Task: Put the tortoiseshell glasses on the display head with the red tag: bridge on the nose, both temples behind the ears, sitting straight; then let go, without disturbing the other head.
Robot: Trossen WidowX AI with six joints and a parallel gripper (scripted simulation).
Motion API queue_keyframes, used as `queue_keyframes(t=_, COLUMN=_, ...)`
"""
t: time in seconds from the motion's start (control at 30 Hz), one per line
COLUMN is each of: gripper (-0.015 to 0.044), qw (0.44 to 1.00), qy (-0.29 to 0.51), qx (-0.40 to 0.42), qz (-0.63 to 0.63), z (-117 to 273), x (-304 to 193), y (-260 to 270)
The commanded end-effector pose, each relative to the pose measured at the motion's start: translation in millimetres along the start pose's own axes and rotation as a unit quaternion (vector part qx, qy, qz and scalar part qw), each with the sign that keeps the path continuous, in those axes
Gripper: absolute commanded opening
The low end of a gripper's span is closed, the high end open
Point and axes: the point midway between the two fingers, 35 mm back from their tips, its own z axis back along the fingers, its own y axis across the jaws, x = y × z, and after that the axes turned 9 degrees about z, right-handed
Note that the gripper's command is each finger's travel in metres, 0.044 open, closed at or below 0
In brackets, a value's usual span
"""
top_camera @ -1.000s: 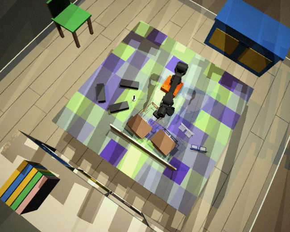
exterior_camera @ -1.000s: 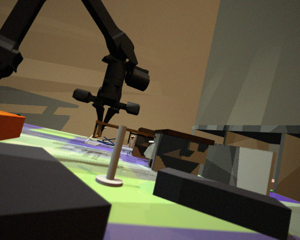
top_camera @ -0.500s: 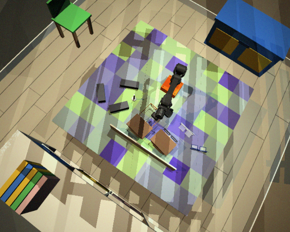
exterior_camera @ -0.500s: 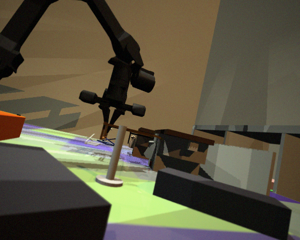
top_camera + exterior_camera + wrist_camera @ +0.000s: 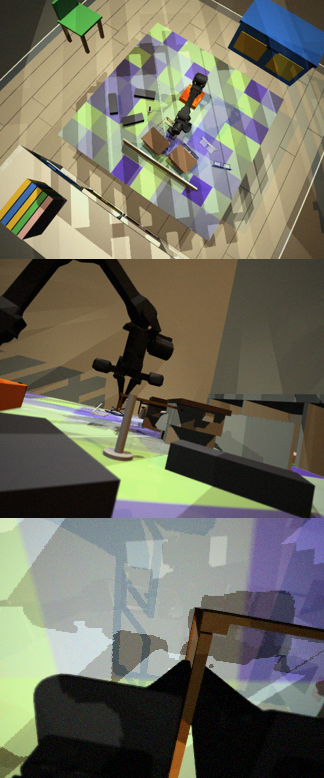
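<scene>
The tortoiseshell glasses (image 5: 161,123) (image 5: 154,401) (image 5: 260,621) show as orange-brown bars. My gripper (image 5: 170,131) (image 5: 123,397) (image 5: 190,669) is shut on them at a front-frame corner, above the mat. A temple reaches toward the nearer brown-topped head (image 5: 155,141) (image 5: 200,406) in the exterior view; whether it touches is unclear. That head wears no glasses, and a small reddish patch shows low by its front; I cannot read it surely as the tag. The other head (image 5: 183,158) (image 5: 155,418) has dark glasses (image 5: 190,151) at its face.
A thin upright panel (image 5: 159,164) stands behind both heads. White glasses (image 5: 208,145) and blue glasses (image 5: 222,165) lie right of them in the top view. A post on a round base (image 5: 125,426) and dark blocks (image 5: 132,119) (image 5: 144,93) (image 5: 112,103) stand on the left.
</scene>
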Motion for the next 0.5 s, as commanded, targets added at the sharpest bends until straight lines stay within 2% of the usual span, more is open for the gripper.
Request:
queue_keyframes(t=0.0, gripper=0.0, qw=1.0, qy=0.0, qx=-0.004, qz=0.001, z=2.0, x=-0.8, y=-8.1)
queue_keyframes(t=0.47, gripper=0.0, qw=1.0, qy=0.0, qx=-0.005, qz=0.001, z=2.4, x=-3.4, y=-24.3)
